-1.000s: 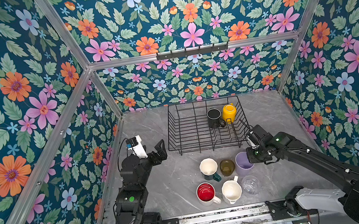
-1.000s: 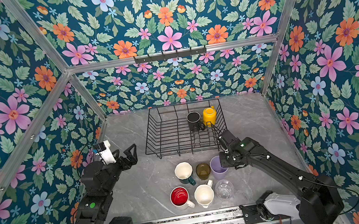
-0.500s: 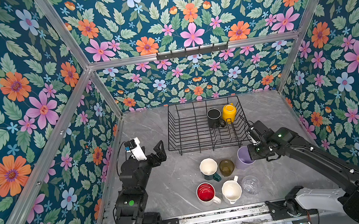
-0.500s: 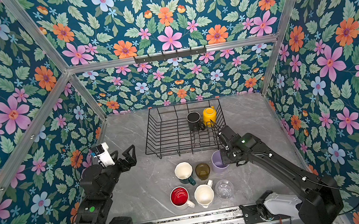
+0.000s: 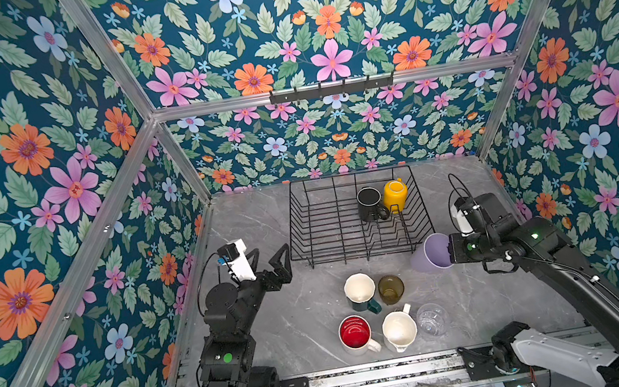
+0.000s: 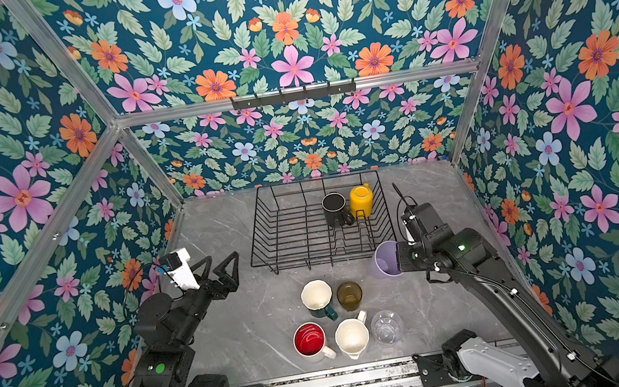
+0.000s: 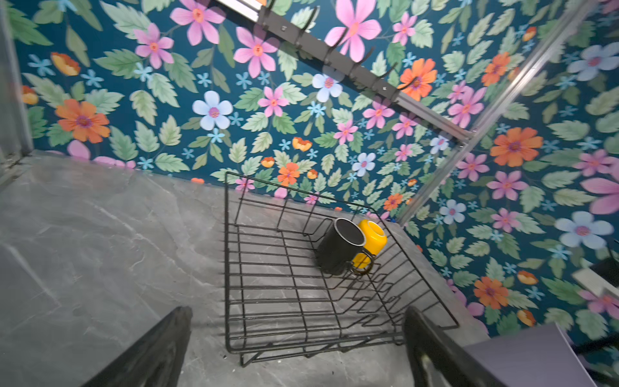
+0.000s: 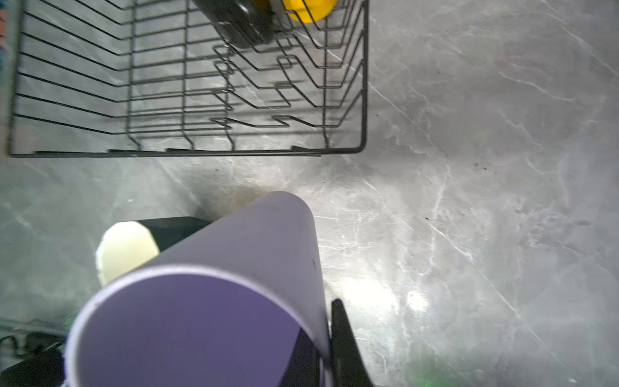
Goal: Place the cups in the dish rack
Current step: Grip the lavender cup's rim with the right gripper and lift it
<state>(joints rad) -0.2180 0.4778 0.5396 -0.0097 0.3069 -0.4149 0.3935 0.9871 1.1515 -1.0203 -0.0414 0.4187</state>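
Note:
The black wire dish rack [image 5: 346, 222] [image 6: 304, 225] stands at the back, holding a black mug [image 5: 370, 204] and a yellow mug [image 5: 395, 194] in its far right corner. My right gripper [image 5: 452, 254] [image 8: 326, 338] is shut on the rim of the lilac tumbler [image 5: 431, 253] [image 8: 234, 268], which hangs tilted just off the rack's near right corner. On the table in front stand a green-outside white mug [image 5: 360, 289], an olive glass [image 5: 391, 289], a red-inside mug [image 5: 354, 332], a white mug [image 5: 399, 330] and a clear glass [image 5: 431, 319]. My left gripper [image 5: 269, 266] [image 7: 298, 311] is open and empty, left of the rack.
A narrow black bar with hooks [image 5: 331, 88] is fixed high on the back wall. Floral walls with aluminium posts close in three sides. A metal rail [image 5: 370, 378] runs along the front edge.
My right gripper has closed on the lilac tumbler, lifted it off the table and tipped it on its side near the rack. The left arm has barely shifted.

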